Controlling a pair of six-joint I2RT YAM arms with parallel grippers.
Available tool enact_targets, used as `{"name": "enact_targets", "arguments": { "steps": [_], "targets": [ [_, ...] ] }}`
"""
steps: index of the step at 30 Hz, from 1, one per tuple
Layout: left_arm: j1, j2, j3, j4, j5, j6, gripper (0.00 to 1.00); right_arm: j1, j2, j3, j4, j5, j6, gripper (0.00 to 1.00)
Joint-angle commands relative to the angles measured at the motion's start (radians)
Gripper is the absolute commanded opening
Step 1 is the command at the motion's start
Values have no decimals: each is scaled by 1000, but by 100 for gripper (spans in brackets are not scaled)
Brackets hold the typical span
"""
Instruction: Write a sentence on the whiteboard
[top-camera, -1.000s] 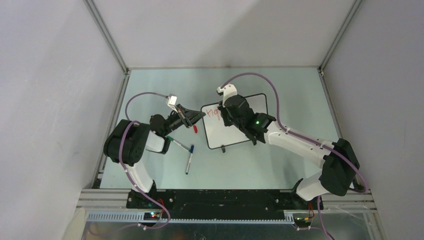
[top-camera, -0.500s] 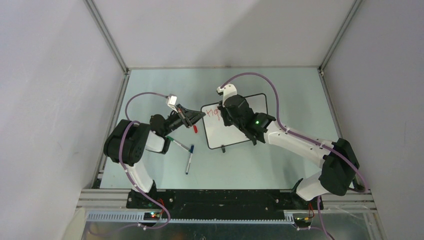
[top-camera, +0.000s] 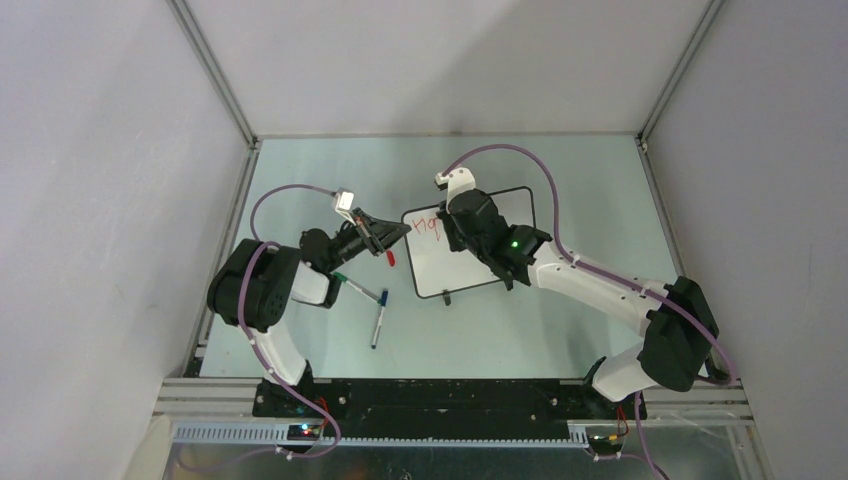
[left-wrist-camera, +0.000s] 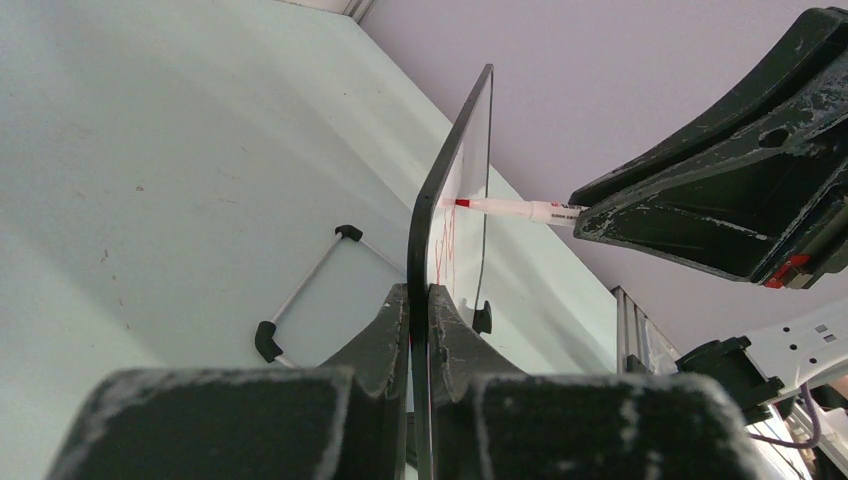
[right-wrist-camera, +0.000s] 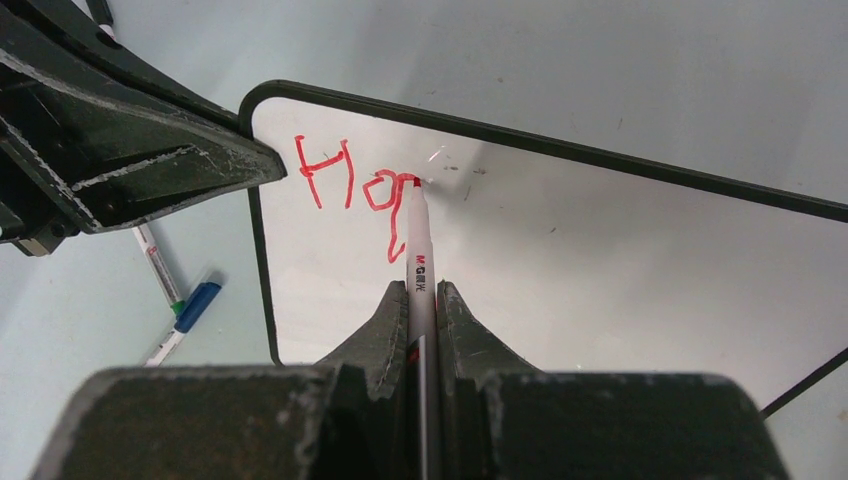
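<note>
Whiteboard on table, between arms, propped on feet. Left gripper near shut, pinching board's left edge at frame. Right gripper clamped tight on marker, tip touching board at third letter. Sentence: "Ho" plus partial "p", top-left corner. Board likely light, stiff, glossy-slick, tips easily under pen push; frame-edge pinch is sensible hold. Marker thin, smooth: hold mid-barrel, light pressure. Spare pens left of board.
</note>
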Motion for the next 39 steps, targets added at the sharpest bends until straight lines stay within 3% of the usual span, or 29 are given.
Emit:
{"name": "enact_targets", "arguments": {
  "steps": [1, 39],
  "targets": [
    [-13, -1, 18, 29, 21, 48, 0, -10, -2, 35, -34, 64, 11, 0],
    [-13, 4, 23, 29, 24, 44, 0, 30, -6, 2, -30, -6, 2, 0]
  ]
}}
